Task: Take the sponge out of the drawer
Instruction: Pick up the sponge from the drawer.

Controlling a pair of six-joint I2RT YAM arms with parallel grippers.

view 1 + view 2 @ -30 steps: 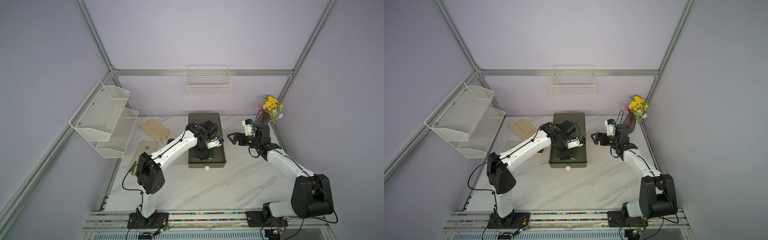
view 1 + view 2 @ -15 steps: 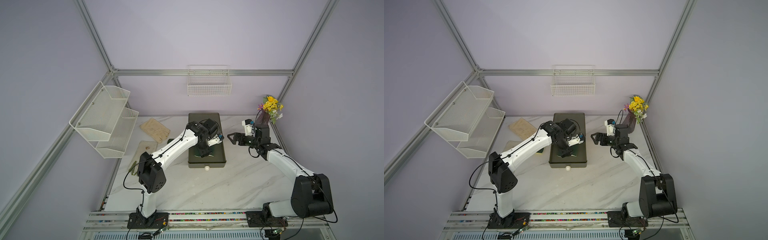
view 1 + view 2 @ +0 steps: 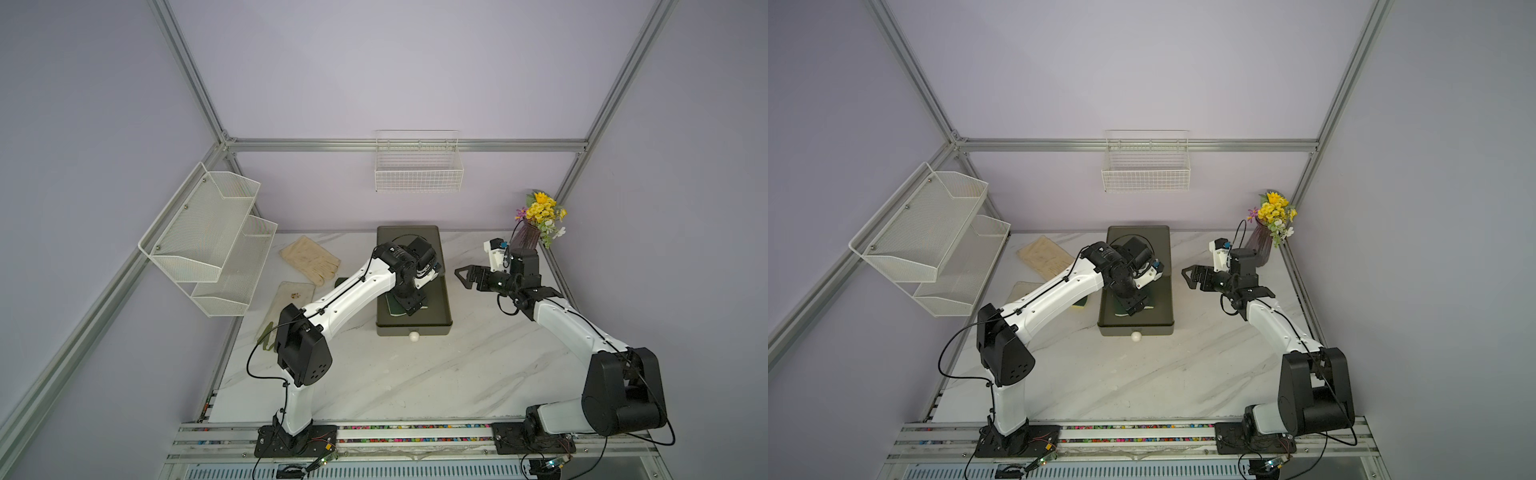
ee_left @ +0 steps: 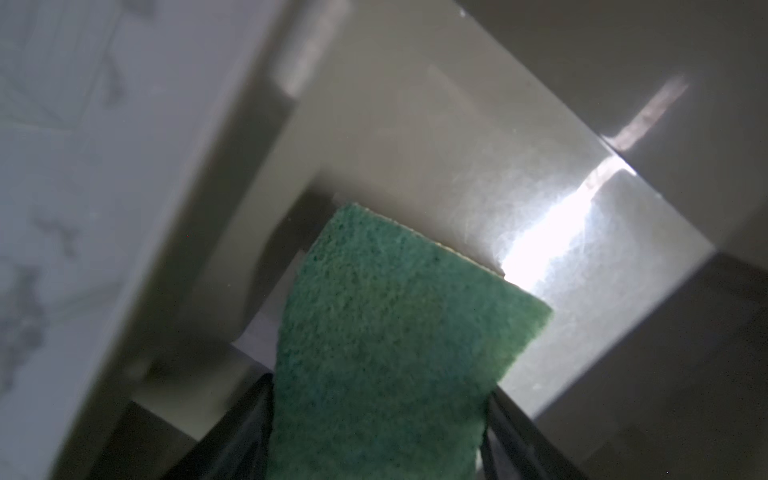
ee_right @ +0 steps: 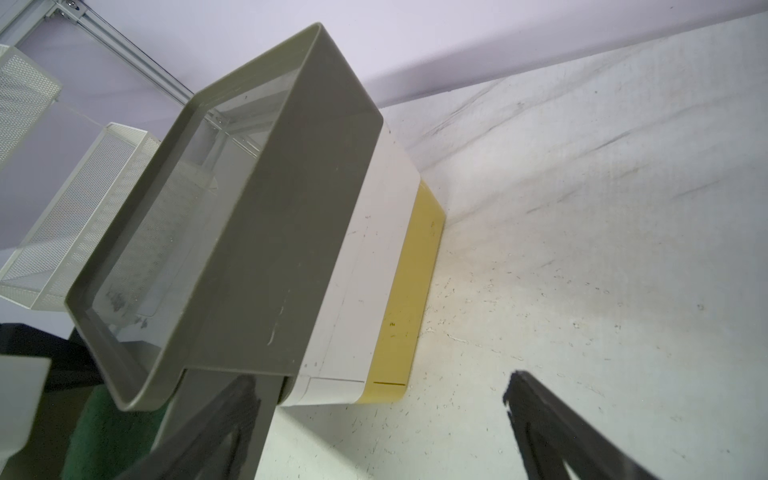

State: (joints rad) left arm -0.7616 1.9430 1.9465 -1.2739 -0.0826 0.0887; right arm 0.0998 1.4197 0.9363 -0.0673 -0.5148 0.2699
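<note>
1. Compared with one second ago, the left arm is showing a slight shift at the elbow and a turn of the hand at the wrist, and is staying over the drawer (image 3: 437,309); the right arm is keeping its earlier pose
2. The drawer is standing pulled out from the front of the grey cabinet (image 3: 409,237), with its white knob (image 3: 413,336) pointing toward the robot's base
3. The left hand (image 3: 409,307) is reaching down into the open drawer from above
4. The sponge (image 4: 395,332) is lying inside the drawer, green face up, directly under the left hand. In both top views it is showing as a dark green patch toward the drawer's left wall
5. In the left wrist view the two dark fingers (image 4: 249,424) are flanking the sponge, one at each side edge. They are standing a sponge-width apart; whether they are clamping it or only bracketing it cannot be told
6. The right hand (image 3: 462,277) is hovering above the desk (image 3: 395,374) just to the right of the cabinet, with its jaws spread wide and holding nothing
7. A pale glove (image 3: 309,259) and a cloth (image 3: 291,299) are lying on the desk to the left of the cabinet, and a vase of flowers (image 3: 538,220) is standing at the back right corner
</note>
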